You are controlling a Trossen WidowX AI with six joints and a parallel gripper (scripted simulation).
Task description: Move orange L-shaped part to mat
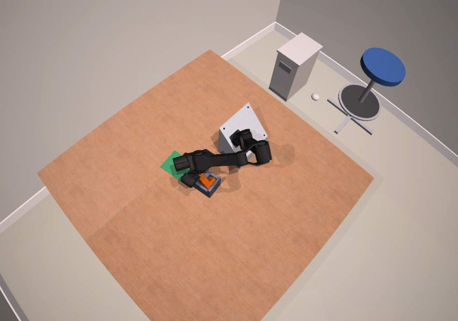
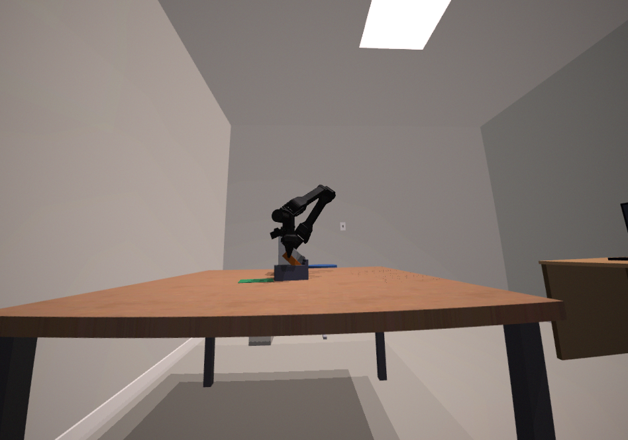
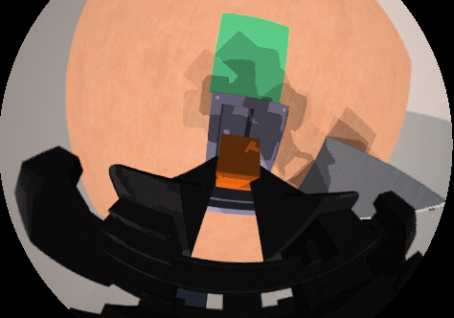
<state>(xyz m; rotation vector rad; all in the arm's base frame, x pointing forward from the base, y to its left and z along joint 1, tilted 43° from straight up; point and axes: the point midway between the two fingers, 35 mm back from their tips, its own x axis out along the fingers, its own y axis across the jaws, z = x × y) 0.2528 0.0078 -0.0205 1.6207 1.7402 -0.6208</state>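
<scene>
The orange L-shaped part (image 1: 206, 181) (image 2: 291, 260) (image 3: 238, 162) is tilted, one end raised above the grey tray (image 1: 210, 192) (image 2: 291, 272) (image 3: 278, 124) and the other end low over the pocket. My gripper (image 1: 194, 178) (image 2: 289, 252) (image 3: 234, 163) is shut on the raised end of the part, right above the tray. The green mat (image 1: 169, 161) (image 2: 256, 280) (image 3: 254, 44) lies flat on the table just beyond the tray, partly under my arm in the top view.
The arm's grey base block (image 1: 242, 123) stands behind the tray. The wooden table (image 1: 155, 236) spreads wide on all sides. A grey cabinet (image 1: 294, 65), a small white ball (image 1: 315, 96) and a blue stool (image 1: 381, 67) stand on the floor beyond the table.
</scene>
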